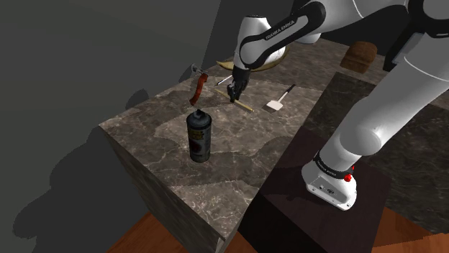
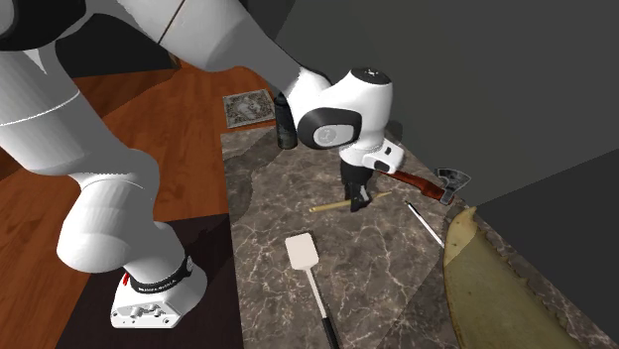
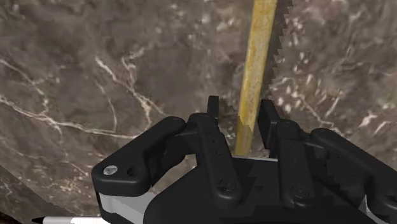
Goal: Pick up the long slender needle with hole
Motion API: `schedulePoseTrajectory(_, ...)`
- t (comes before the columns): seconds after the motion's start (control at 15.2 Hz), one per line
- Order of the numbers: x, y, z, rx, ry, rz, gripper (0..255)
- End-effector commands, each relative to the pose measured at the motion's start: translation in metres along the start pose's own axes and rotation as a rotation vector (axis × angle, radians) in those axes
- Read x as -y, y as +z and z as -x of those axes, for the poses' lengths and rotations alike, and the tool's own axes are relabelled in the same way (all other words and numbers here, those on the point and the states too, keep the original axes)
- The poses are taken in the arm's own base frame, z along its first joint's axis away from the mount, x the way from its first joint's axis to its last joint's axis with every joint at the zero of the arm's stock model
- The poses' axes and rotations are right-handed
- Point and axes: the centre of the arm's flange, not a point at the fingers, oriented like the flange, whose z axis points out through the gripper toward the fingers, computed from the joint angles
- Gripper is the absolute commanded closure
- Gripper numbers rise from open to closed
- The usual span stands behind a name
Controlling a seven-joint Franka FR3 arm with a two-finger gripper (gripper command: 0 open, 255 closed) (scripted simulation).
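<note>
Gold needle (image 3: 259, 63) lies on the marble tabletop (image 3: 95, 63); we see our hand (image 3: 242, 105) released, fingers (image 3: 214, 109) straddling it without clasping.

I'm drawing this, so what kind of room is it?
Probably a home kitchen or workroom: a dark marble counter, a wooden floor, and a spatula and hatchet lying on the counter.

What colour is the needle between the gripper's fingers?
The needle is mottled golden yellow, clearest in the wrist view.

dark marble counter (image 1: 245, 140), black can (image 1: 198, 135), yellowish needle (image 2: 327, 207), white spatula (image 2: 302, 253), red-handled hatchet (image 2: 422, 182)
</note>
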Motion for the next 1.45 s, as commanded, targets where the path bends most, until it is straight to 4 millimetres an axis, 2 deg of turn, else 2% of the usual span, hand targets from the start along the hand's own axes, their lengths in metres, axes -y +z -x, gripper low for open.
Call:
schedulePoseTrajectory(0.0, 0.007, 0.007, 0.003, 0.016, -0.012, -0.003, 255)
schedulePoseTrajectory(0.26, 0.007, 0.006, 0.001, 0.015, -0.012, -0.003, 255)
schedulePoseTrajectory(1.25, 0.014, -0.073, -0.002, 0.015, -0.012, -0.003, 255)
schedulePoseTrajectory(1.39, 0.014, -0.074, -0.002, 0.015, -0.012, -0.003, 255)
